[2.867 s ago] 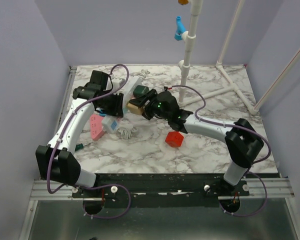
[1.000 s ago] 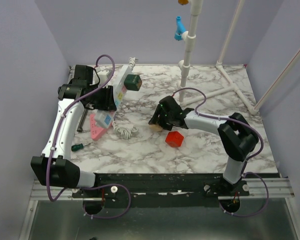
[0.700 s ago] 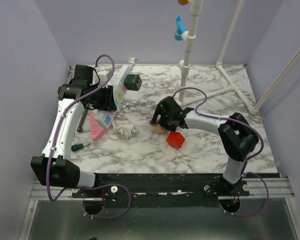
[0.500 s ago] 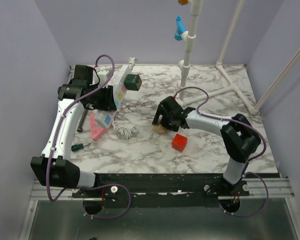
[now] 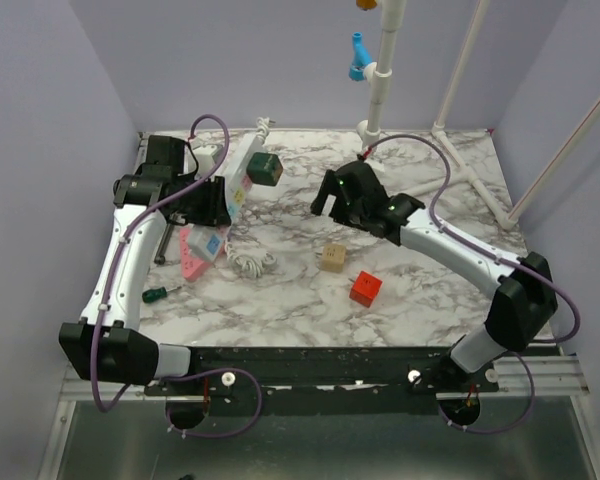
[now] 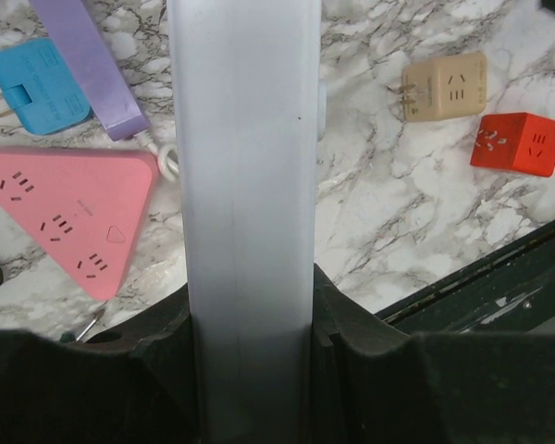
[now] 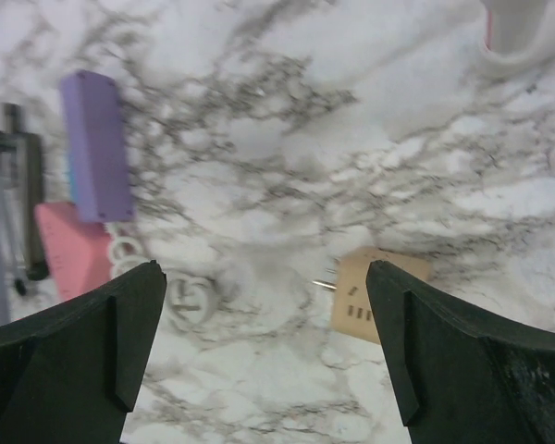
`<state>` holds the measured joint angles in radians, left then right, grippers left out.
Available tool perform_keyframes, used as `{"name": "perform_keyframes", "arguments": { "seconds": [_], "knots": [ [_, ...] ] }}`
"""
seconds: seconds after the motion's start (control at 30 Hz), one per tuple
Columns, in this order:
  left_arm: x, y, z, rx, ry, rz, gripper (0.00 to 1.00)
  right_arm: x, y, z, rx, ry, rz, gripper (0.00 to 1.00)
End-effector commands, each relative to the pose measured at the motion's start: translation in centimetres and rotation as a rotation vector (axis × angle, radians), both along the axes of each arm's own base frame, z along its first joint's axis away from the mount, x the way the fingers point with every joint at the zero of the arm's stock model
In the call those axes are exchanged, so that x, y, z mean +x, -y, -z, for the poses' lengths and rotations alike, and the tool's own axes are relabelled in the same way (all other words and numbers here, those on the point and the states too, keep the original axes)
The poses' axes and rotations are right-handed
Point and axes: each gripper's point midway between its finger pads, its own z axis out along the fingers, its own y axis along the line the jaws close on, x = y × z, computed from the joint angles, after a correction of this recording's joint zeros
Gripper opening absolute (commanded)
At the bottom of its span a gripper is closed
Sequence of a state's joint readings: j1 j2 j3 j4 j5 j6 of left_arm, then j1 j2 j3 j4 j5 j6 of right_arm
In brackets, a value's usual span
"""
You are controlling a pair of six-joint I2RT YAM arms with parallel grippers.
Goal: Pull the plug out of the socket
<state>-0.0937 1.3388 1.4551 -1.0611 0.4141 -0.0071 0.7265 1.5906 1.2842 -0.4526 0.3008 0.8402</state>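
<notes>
My left gripper (image 5: 220, 200) is shut on the socket (image 5: 242, 172), a long white power strip held tilted up off the table at the back left. In the left wrist view its plain white back (image 6: 245, 166) fills the gap between the jaws of that gripper (image 6: 250, 305). A dark green cube plug (image 5: 264, 168) sits at the strip's raised face. A tan plug (image 5: 332, 258) lies free on the marble, prongs to the left (image 7: 375, 296). My right gripper (image 5: 332, 200) hangs open above the table, behind the tan plug, with nothing between its fingers (image 7: 268, 342).
A red cube adapter (image 5: 365, 289) lies near the tan plug. A pink triangular adapter (image 6: 60, 217), a blue plug (image 6: 37, 92), a purple bar (image 7: 94, 146) and a coiled white cord (image 5: 248, 263) lie at the left. A green-handled screwdriver (image 5: 160, 293) lies near the left edge. White pipes (image 5: 380, 90) stand behind.
My right gripper opened, let the tan plug go onto the table, then rose and drew back. The red cube shifted slightly toward the front right. The left arm lifted the strip a little higher.
</notes>
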Motion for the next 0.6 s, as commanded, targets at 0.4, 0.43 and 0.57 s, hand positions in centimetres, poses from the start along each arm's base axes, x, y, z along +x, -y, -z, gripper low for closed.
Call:
{"name": "perform_keyframes", "arguments": {
  "seconds": [0.4,0.43,0.57],
  "knots": [
    [-0.9,-0.3,-2.0,0.031,0.193,0.080,0.00,1.0,-8.7,-11.7,0.568,0.123,-0.285,1.00],
    [-1.0,-0.2,-2.0,0.025,0.190,0.082,0.00,1.1,-9.3,-11.7,0.597,0.123,-0.298,1.00],
    [-1.2,0.1,-2.4,0.006,0.188,0.094,0.00,1.8,-10.4,-11.7,0.663,0.150,-0.310,1.00]
  ]
}}
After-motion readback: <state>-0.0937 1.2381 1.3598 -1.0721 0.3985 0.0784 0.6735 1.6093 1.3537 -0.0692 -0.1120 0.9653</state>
